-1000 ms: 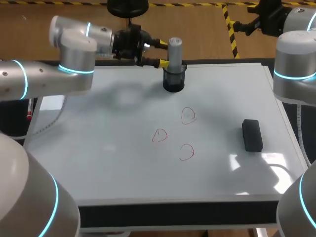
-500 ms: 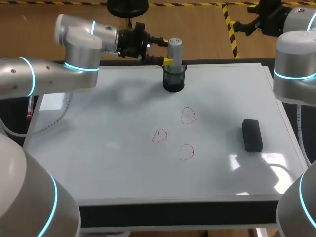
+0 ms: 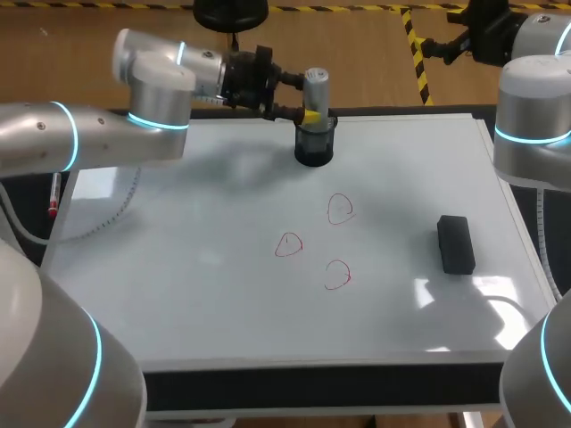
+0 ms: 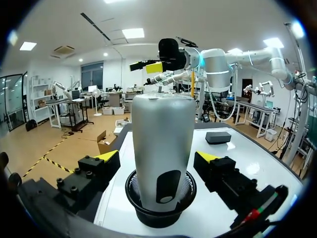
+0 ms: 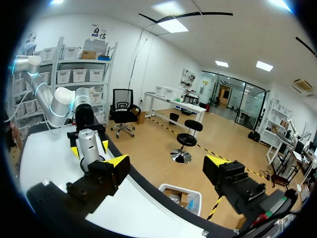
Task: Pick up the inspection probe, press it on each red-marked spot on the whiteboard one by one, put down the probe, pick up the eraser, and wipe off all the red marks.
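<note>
- White and glossy, the whiteboard (image 3: 178, 294) covers the tabletop. A wide stretch of plain surface runs from its left edge to the middle, and a dark band lines its near edge.
- Silver-grey and rounded, with glowing blue rings at the joints, the left arm (image 3: 98, 143) comes in over the far left corner and lies along the far edge.
- At its end the left gripper (image 3: 306, 96) is level with the inspection probe (image 3: 316, 87), with one yellow-tipped finger on each side. From the left wrist view a gap shows between each finger and the probe, so the fingers stand fully open and grip nothing.
- Smooth, matt grey and round-topped, the probe is a cylinder standing upright in a round black holder (image 3: 314, 150) near the middle of the far edge.
- Thin, rough loops, the three red marks sit close together at mid-board: one to the left (image 3: 288, 244), one farther back (image 3: 340, 209) and one nearest (image 3: 337, 275). They are well apart from the holder, with white surface all round them.
- Black and block-shaped, the eraser (image 3: 456, 243) lies flat toward the right edge with its long side along that edge, apart from the marks.
- Grey with a blue ring, the right arm (image 3: 533, 116) rises by the far right corner.
- Beyond that corner, off the board, the right gripper (image 5: 166, 161) has its fingers spread wide around air.
</note>
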`<state>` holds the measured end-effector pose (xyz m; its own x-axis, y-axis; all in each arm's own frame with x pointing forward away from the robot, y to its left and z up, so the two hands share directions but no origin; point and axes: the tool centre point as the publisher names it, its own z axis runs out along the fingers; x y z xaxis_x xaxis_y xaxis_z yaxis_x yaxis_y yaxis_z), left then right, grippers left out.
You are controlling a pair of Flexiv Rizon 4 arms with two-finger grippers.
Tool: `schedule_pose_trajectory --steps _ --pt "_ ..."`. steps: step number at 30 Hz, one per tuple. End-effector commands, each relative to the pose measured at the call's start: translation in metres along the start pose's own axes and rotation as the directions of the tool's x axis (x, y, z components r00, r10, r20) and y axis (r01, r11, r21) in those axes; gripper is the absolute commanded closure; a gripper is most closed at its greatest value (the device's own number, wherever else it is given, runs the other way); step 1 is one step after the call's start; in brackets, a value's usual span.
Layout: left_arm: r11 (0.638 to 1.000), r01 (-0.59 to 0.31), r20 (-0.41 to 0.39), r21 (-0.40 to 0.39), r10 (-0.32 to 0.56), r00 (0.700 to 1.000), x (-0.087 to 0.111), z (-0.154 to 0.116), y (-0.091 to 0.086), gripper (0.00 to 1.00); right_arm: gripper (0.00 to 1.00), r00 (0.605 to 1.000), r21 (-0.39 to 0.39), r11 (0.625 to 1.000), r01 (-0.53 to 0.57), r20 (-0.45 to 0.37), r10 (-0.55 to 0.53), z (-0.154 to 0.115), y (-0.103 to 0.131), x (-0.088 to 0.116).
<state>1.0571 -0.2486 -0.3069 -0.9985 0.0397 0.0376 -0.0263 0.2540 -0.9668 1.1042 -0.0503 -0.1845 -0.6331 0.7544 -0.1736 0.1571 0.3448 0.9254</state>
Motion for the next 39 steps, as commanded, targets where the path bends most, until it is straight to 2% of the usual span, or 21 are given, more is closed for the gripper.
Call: schedule_pose_trajectory --steps 1,20,21,22,23,39 --pt "1.000 -0.001 -0.014 -0.003 0.001 1.000 0.000 0.003 0.004 0.00 0.00 1.000 0.000 1.000 0.000 0.000 0.000 0.000 0.000 0.000" --pt "1.000 0.030 -0.002 -0.002 -0.030 1.000 0.000 0.021 0.015 0.00 0.00 1.000 0.000 1.000 0.000 0.000 0.000 0.000 0.000 0.000" --pt "1.000 0.030 -0.002 -0.001 -0.030 1.000 0.000 0.021 0.015 0.37 0.00 1.000 0.000 1.000 0.000 0.000 0.000 0.000 0.000 0.000" --pt "1.000 0.030 0.000 -0.001 -0.030 1.000 0.000 0.022 0.014 0.64 0.00 1.000 0.000 1.000 0.000 0.000 0.000 0.000 0.000 0.000" --pt "1.000 0.030 0.001 -0.001 -0.030 1.000 0.000 0.022 0.014 1.00 0.00 1.000 0.000 1.000 0.000 0.000 0.000 0.000 0.000 0.000" --pt "1.000 0.017 -0.014 0.020 -0.017 1.000 -0.004 0.009 0.001 1.00 0.00 1.000 0.000 1.000 0.000 0.000 0.000 0.000 0.000 0.000"
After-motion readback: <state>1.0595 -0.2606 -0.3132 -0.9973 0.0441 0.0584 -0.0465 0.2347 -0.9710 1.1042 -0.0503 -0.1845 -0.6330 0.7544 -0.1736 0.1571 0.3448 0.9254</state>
